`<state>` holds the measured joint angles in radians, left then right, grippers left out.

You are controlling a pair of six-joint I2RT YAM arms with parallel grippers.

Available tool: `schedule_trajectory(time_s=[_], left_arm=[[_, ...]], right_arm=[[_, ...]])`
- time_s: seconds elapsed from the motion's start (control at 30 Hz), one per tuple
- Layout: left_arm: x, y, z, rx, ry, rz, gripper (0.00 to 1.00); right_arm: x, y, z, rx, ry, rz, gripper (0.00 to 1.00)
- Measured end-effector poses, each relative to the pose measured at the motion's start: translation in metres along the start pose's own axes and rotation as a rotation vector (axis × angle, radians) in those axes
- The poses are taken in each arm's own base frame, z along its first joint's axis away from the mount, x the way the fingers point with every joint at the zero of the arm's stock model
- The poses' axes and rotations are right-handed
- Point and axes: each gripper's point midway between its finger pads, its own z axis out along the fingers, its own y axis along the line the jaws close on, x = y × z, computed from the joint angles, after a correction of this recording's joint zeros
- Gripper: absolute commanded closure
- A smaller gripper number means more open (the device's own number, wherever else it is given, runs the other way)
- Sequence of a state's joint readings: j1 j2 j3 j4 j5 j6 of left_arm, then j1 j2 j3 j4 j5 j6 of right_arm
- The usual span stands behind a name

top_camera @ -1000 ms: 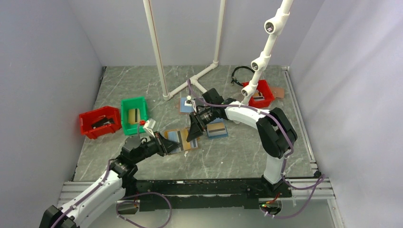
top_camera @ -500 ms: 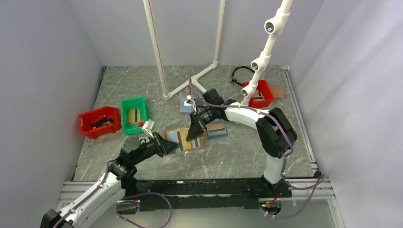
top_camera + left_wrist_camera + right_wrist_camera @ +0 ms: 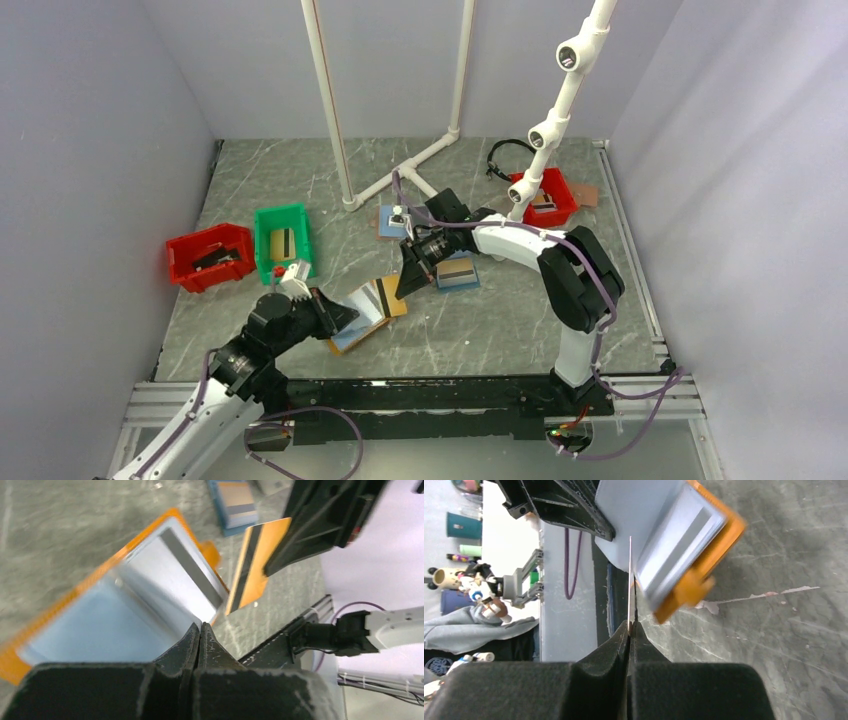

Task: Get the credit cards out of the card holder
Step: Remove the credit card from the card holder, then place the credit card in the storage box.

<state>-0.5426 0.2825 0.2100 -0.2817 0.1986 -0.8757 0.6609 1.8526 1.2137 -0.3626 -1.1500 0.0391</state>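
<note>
The card holder (image 3: 358,318), orange-brown outside and light blue inside, hangs open and tilted just above the table. My left gripper (image 3: 338,318) is shut on its near flap, as the left wrist view shows at the closed fingertips (image 3: 199,627). A pale card with a dark stripe (image 3: 185,575) still sits in the card holder (image 3: 100,610). My right gripper (image 3: 403,288) is shut on an orange credit card with a black stripe (image 3: 255,565), which is out of the pocket and beside the holder. In the right wrist view that card (image 3: 630,580) is edge-on between the shut right gripper (image 3: 630,625), next to the card holder (image 3: 694,580).
A green bin (image 3: 281,240) with a card and a red bin (image 3: 210,255) stand at the left. Another red bin (image 3: 545,197) is at the back right. Two blue holders (image 3: 455,270) (image 3: 392,222) lie behind the right gripper. White pipe posts (image 3: 330,100) rise at the back.
The right gripper closed on the orange card. The left arm pulled the holder back toward the near left and tilted it, so the card slid out of the pocket.
</note>
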Motion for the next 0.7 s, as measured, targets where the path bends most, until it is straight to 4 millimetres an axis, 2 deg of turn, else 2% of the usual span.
schedule_trajectory(time_s=[0.13, 0.33, 0.4, 0.57, 0.7], left_arm=[[0.005, 0.022, -0.005, -0.131, 0.025, -0.02, 1.0], [0.012, 0.043, -0.01, -0.259, 0.063, -0.042, 1.0], [0.017, 0.05, -0.011, -0.296, 0.079, -0.059, 1.0], [0.022, 0.066, -0.019, -0.4, 0.081, -0.12, 1.0], [0.02, 0.074, -0.028, -0.463, 0.044, -0.176, 1.0]], right_arm=[[-0.001, -0.005, 0.001, 0.069, 0.035, -0.067, 1.0], [-0.028, -0.009, 0.009, 0.255, 0.097, -0.301, 1.0], [-0.046, -0.003, 0.012, 0.308, 0.103, -0.384, 1.0], [-0.115, 0.016, 0.028, 0.4, 0.023, -0.568, 1.0], [-0.158, 0.009, 0.044, 0.454, -0.044, -0.609, 1.0]])
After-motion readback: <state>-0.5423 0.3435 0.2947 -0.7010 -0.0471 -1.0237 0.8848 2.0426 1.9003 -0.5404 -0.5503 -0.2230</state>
